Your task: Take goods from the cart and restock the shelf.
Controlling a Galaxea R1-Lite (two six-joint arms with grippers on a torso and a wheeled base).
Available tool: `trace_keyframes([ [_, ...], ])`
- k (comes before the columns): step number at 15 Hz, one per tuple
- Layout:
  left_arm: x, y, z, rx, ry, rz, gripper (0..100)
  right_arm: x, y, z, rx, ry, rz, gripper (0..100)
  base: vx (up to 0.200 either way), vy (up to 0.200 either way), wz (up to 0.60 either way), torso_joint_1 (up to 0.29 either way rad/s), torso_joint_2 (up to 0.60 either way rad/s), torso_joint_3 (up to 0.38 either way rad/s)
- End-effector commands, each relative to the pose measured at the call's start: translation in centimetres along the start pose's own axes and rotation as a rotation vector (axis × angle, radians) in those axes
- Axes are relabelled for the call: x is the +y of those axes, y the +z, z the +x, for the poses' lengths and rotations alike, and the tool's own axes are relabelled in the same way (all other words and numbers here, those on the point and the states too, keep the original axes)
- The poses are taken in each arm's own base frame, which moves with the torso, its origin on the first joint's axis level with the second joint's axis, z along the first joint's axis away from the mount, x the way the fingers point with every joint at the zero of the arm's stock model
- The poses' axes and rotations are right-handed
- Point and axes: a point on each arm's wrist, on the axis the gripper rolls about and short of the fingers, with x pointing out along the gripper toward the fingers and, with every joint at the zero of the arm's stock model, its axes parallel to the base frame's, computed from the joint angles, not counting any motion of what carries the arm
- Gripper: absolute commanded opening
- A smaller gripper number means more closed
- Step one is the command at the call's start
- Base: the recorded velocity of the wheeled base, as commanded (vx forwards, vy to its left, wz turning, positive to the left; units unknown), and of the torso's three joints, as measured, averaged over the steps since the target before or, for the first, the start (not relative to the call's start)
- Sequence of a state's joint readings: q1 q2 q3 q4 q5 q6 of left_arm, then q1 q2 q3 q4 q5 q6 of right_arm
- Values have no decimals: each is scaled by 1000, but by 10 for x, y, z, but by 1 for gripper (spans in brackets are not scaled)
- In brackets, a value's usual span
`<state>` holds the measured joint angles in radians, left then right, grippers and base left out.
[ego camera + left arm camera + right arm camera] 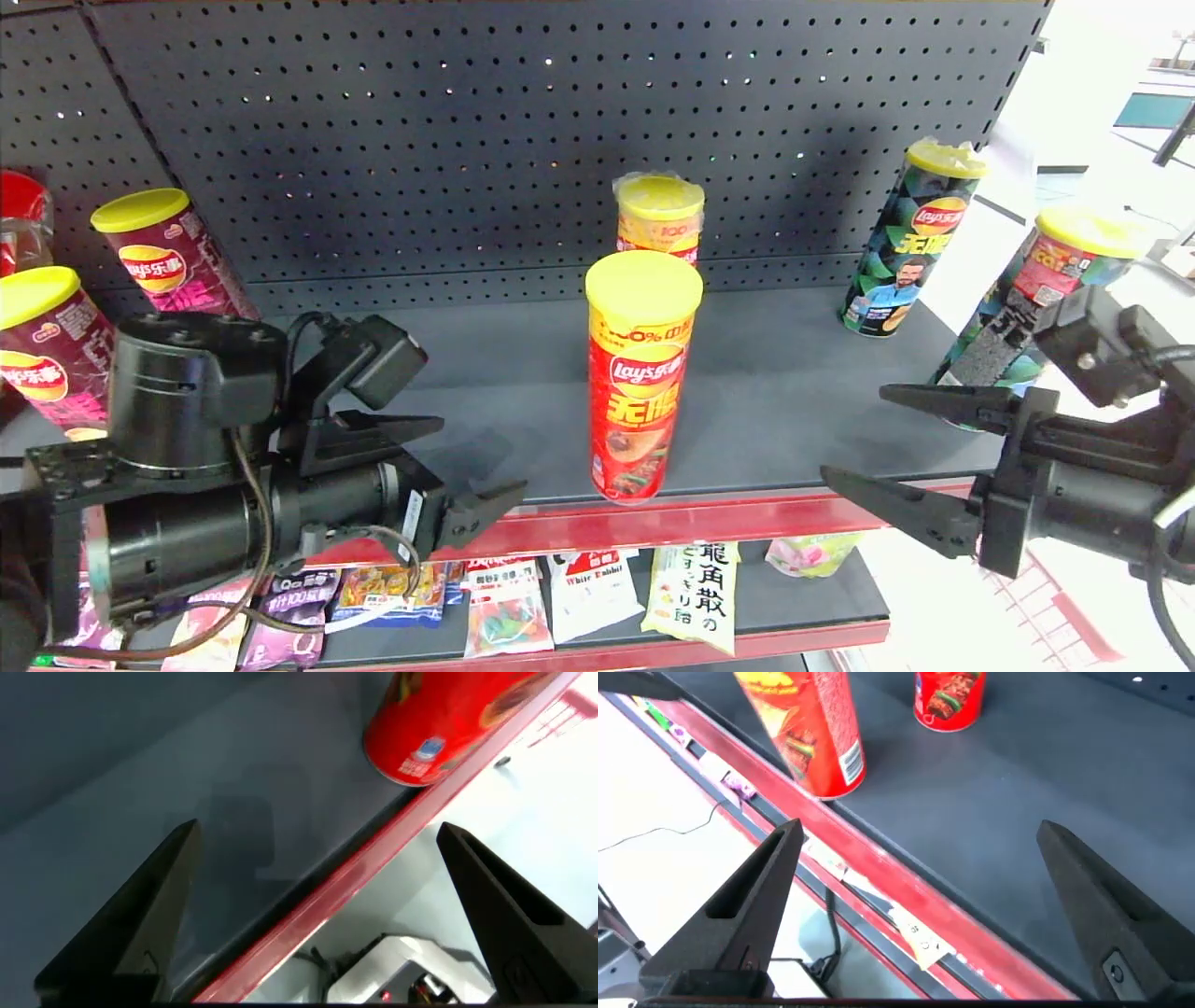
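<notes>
A red chip can (639, 373) with a yellow lid stands upright near the red front edge (747, 513) of the dark shelf (794, 392). A second red can (659, 219) stands behind it by the pegboard. My left gripper (467, 467) hangs open and empty at the front edge, left of the near can. In the left wrist view the left gripper (318, 829) straddles the red edge (374, 859), with the can's base (439, 728) beyond it. My right gripper (854, 434) is open and empty to the can's right. The right gripper (920, 829) faces both cans (817, 737) (951, 698).
Two purple cans (173, 252) (42, 345) lean at the shelf's left. A dark green can (910, 238) stands at the back right, and another can (1064, 261) at the right end is partly hidden by my right arm. Snack bags (579, 588) lie on the lower shelf.
</notes>
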<state>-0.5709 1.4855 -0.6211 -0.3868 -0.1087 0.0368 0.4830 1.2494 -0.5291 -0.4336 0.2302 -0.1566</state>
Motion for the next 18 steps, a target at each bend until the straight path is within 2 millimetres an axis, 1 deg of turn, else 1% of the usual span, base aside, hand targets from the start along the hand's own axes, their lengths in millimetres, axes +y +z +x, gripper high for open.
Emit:
trace_keyframes([
  [1,0,-5,15,45,-4,-2,100,2,2,-14,-40,-15,-8,100,0,0,0,0,0,0],
  [4,-7,-9,20,68,-25,12,100,-1,3,-18,-50,-36,3,100,0,0,0,0,0,0],
  [11,-6,-4,39,79,2,14,100,0,6,-26,-74,-61,12,100,0,0,0,0,0,0],
  [15,-8,-1,44,77,2,21,100,0,5,-26,-71,-64,14,100,0,0,0,0,0,0],
  [18,-8,2,52,80,9,20,100,0,5,-26,-72,-67,14,100,0,0,0,0,0,0],
])
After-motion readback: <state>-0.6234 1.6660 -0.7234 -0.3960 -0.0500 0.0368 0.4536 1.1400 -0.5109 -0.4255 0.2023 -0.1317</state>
